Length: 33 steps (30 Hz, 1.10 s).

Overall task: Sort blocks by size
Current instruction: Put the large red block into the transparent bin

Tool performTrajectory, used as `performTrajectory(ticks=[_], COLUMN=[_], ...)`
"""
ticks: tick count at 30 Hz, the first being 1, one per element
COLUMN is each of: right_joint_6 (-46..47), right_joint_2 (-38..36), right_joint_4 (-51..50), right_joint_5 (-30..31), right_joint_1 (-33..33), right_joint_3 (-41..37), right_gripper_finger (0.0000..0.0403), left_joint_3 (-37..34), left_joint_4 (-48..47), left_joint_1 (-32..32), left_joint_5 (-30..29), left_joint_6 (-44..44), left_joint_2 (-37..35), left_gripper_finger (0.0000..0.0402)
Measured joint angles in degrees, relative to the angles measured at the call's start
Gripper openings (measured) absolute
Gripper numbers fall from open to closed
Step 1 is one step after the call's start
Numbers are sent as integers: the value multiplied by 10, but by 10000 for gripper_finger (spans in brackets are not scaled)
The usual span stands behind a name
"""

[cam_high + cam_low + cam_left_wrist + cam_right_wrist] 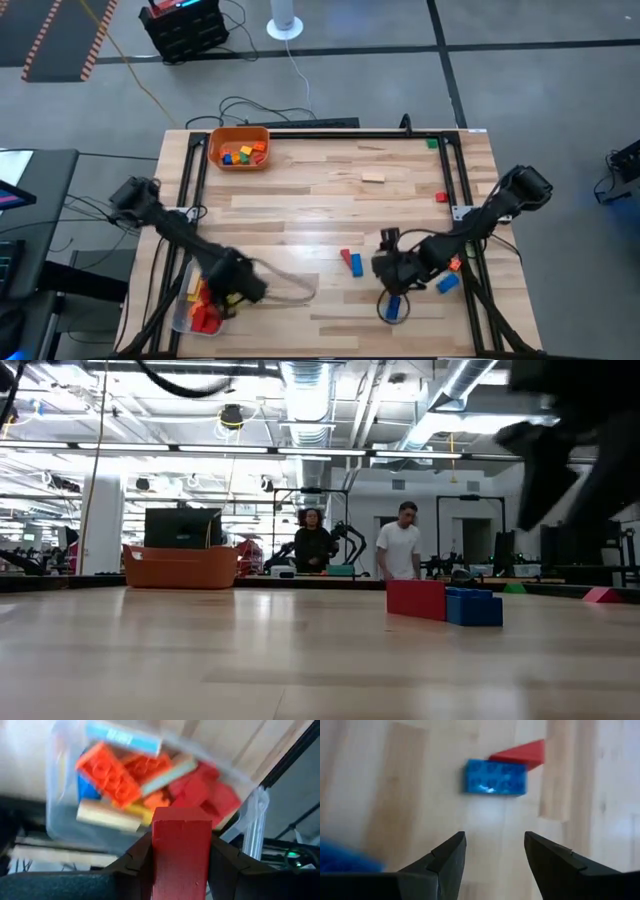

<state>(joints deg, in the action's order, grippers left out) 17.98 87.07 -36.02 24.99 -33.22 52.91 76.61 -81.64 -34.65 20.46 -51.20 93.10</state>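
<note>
You couldn't see the red block (181, 855) whole: its lower end was cut off, and a blue block (345, 860) blurred.

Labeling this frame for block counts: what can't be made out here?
- Clear tub: in the high view the left gripper, shut on a red block, covers part of it; no count.
- Orange bin: its wall hides the contents in the low view; too small from above.
- Blue block by the right gripper: partly under the arm from above, blurred and cut off in the right wrist view.
</note>
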Motion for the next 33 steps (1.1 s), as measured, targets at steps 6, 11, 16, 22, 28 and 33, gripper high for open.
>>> performTrajectory(ticks=[6, 11, 16, 22, 28, 33], right_joint_6=[-5, -7, -6, -3, 2, 2], right_joint_2=[-4, -8, -8, -8, -8, -8], right_joint_4=[8, 12, 12, -6, -17, -18], right_joint_5=[5, 6, 7, 7, 8, 8], right_joint_1=[3, 1, 2, 2, 2, 2], right_joint_3=[1, 2, 2, 3, 3, 3], right_gripper_finger=[240, 240, 240, 240, 240, 240], left_joint_3=[1, 1, 1, 0, -1, -1], left_joint_4=[24, 20, 20, -34, -49, -80], left_joint_1=[6, 5, 5, -5, -35, -49], left_joint_5=[-38, -33, -38, -26, -53, -68], left_joint_6=[-27, -18, -17, -24, -65, -116], left_joint_2=[-17, -18, -19, -18, -18, -18], left_gripper_finger=[123, 123, 123, 123, 131, 221])
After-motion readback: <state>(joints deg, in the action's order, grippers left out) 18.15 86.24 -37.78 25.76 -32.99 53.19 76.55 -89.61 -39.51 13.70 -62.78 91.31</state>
